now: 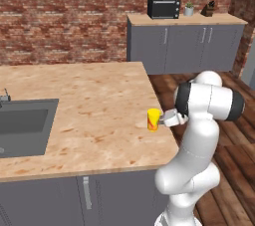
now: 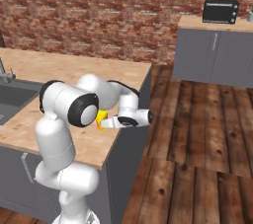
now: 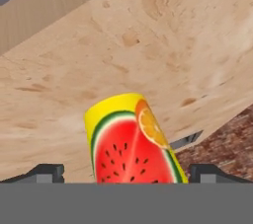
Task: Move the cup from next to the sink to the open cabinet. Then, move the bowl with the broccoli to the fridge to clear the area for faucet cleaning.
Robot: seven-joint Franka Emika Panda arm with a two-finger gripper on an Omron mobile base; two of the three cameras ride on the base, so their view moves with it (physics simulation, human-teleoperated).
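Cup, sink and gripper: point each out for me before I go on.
cup (image 1: 153,119): left base view, on its yellow side wall.
sink (image 1: 22,125): left base view, on the dark basin floor.
gripper (image 3: 126,172): hand view, midway between the open fingertips, astride the cup.

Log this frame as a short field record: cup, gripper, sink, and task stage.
cup: yellow cup with a watermelon print, upright on the wood counter near its right edge
gripper: gripper open, one finger on each side of the cup, not closed on it
sink: dark sink at the counter's left, well apart from the cup
stage: cup not yet lifted
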